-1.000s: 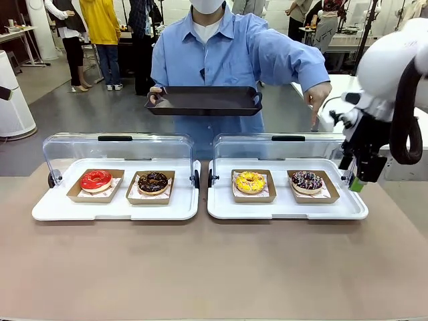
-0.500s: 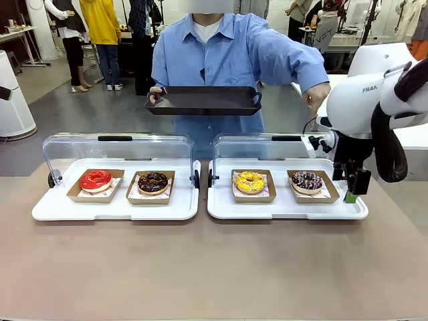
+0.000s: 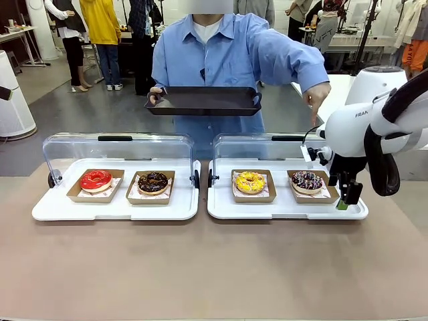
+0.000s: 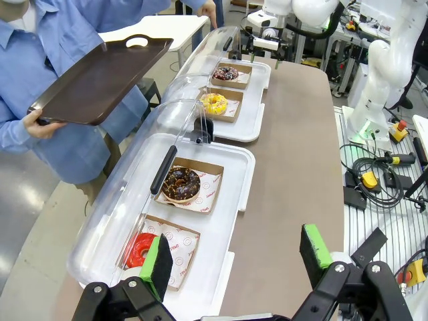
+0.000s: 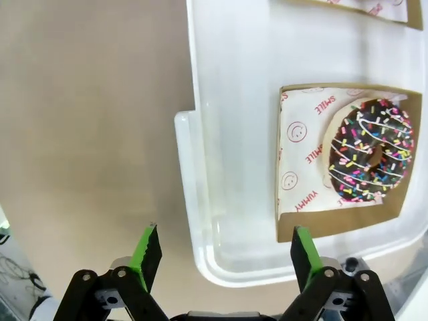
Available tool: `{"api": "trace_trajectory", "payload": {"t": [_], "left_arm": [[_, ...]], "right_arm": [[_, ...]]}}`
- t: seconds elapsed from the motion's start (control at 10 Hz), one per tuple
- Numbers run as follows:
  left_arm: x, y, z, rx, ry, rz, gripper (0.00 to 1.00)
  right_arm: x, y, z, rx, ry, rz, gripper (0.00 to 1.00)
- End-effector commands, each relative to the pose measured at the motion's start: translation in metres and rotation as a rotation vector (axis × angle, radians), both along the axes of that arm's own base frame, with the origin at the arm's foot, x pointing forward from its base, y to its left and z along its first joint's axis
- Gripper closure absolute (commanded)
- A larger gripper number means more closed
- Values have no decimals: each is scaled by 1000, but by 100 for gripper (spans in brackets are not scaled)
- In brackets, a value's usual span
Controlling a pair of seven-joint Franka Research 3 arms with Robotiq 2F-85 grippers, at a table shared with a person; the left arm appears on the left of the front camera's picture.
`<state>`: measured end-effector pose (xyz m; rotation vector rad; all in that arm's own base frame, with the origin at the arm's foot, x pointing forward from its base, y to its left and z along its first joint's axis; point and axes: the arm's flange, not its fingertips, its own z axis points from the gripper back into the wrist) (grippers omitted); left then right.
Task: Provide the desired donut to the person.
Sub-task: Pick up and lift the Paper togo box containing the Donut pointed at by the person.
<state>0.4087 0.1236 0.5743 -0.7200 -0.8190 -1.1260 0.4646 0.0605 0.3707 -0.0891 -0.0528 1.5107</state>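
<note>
Sprinkled donut (image 3: 307, 179), likely one wanted, sits in cardboard tray (image 5: 334, 224) at right end of surface. Light, soft, icing smears: grip stiff cardboard rim instead. Right end effector (image 3: 346, 198) just beside it, wide open, empty; left end effector (image 4: 237, 257) likewise.

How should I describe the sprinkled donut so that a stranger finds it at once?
Start at the white tray on the robot's right side. Of its two donuts, take the outer one, beside the right pincer. This chocolate donut has white stripes and coloured sprinkles; its neighbour is a yellow donut.
</note>
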Motion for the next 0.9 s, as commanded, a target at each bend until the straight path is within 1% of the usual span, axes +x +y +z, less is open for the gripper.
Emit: {"api": "trace_trajectory", "payload": {"t": [0.0, 0.1, 0.5, 0.6, 0.8], "left_arm": [[0, 0, 2, -4, -3, -1, 0], [0, 0, 2, -4, -3, -1, 0], [0, 0, 2, -4, -3, -1, 0], [0, 0, 2, -4, -3, -1, 0], [0, 0, 2, -4, -3, -1, 0]], "right_arm": [[0, 0, 3, 67, -14, -76, 0], [0, 0, 0, 0, 0, 0, 0], [1, 0, 0, 13, -1, -13, 0], [5, 1, -1, 44, 4, 4, 0], [13, -4, -6, 79, -6, -2, 0]]}}
